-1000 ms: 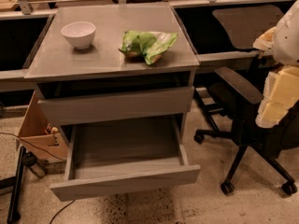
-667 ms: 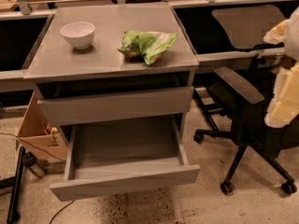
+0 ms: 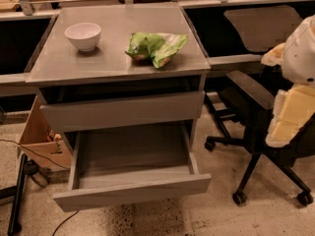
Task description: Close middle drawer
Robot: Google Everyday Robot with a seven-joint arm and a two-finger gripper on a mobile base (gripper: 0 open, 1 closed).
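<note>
The middle drawer (image 3: 132, 192) is pulled far out of the grey cabinet; its plain flat front faces me and its grey inside (image 3: 133, 151) is empty. Above it the taller-fronted top drawer (image 3: 123, 110) stands slightly out. The lowest drawer is hidden under the open one. My gripper (image 3: 289, 121), with the white and yellow padded arm, is at the right edge of the view, well to the right of the drawer and above the chair, touching nothing.
A white bowl (image 3: 82, 35) and a green bag (image 3: 155, 46) lie on the cabinet top (image 3: 74, 63). A black office chair (image 3: 256, 127) stands right of the cabinet. A cardboard box (image 3: 42, 141) and a cable are on the floor at left.
The arm at the right edge has shifted slightly, first right, then back and a little lower. The middle drawer has not moved.
</note>
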